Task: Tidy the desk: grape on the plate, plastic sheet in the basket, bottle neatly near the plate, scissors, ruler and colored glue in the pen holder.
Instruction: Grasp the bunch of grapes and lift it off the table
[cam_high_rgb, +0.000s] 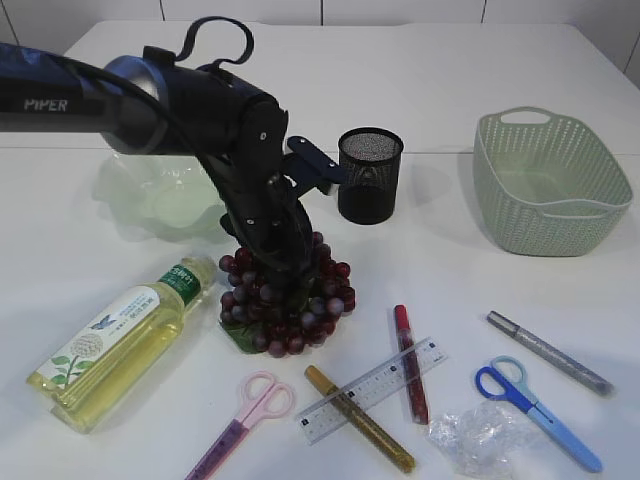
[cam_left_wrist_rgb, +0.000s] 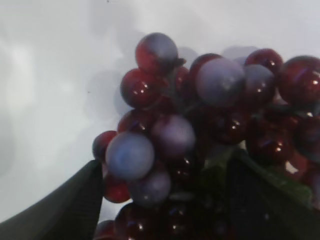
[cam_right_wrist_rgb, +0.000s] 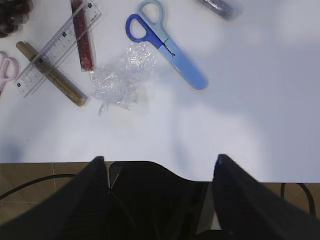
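Note:
A bunch of dark red grapes lies mid-table, and my left gripper reaches down into it. In the left wrist view the grapes fill the gap of the left gripper, whose jaws stand wide on either side of the bunch. My right gripper hangs open and empty over the table's front edge. The crumpled plastic sheet, the blue scissors, the pink scissors, the ruler and the red, gold and silver glue pens lie in front.
A pale green plate sits behind the left arm. The black mesh pen holder stands at the back middle and the green basket at the back right. An oil bottle lies on its side at the front left.

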